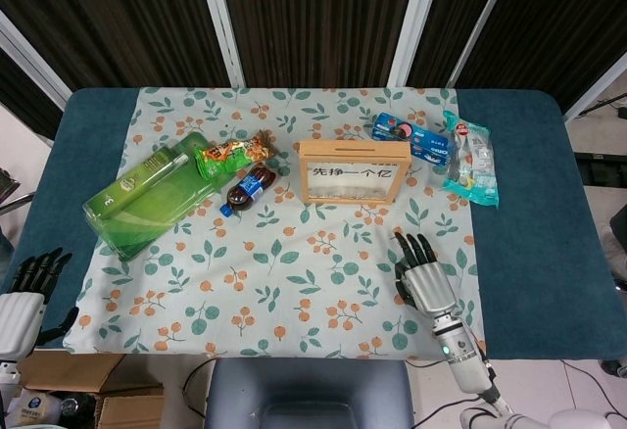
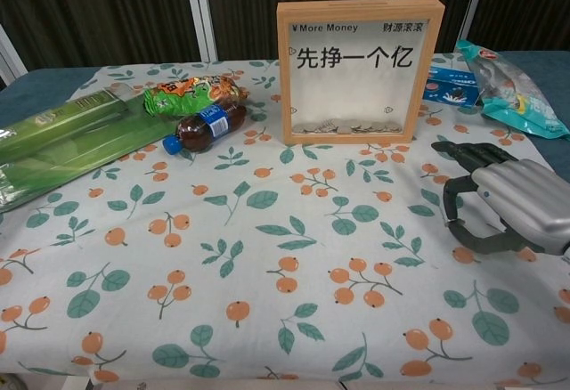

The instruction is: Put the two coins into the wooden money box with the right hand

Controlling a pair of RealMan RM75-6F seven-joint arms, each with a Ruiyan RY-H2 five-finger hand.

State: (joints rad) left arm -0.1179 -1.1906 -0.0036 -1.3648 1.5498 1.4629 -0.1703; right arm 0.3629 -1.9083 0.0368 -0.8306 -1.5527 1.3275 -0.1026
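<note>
Money box (image 2: 360, 69) is standing upright at mid-table toward the far side, glass front w/ printed text facing the robot; a few coins (image 2: 343, 126) are lying inside along the bottom. No loose coins are showing on the cloth in either view.

R hand (image 2: 508, 196) is hovering low over the floral cloth (image 2: 267, 230), near-right of the box & well apart from it. Palm is facing down, fingers (image 2: 459, 151) stretching forward & a bit apart, thumb curling under toward the cloth. Nothing is showing in its grasp; can't tell if anything is sitting under the palm. In head view it's (image 1: 423, 274) sitting near the cloth's right edge, fingers pointing to the far side.

L hand (image 1: 27, 292) is hanging off the table's near-left corner, fingers apart, holding nothing.

Left of the box: cola bottle (image 2: 204, 126) lying on its side, snack bag (image 2: 189, 94) just behind it & touching, green box (image 1: 147, 200) lying flat further left. Right of the box: blue pack (image 1: 409, 136) just beside its far corner, then a teal bag (image 1: 470, 160) near the cloth's right edge.
</note>
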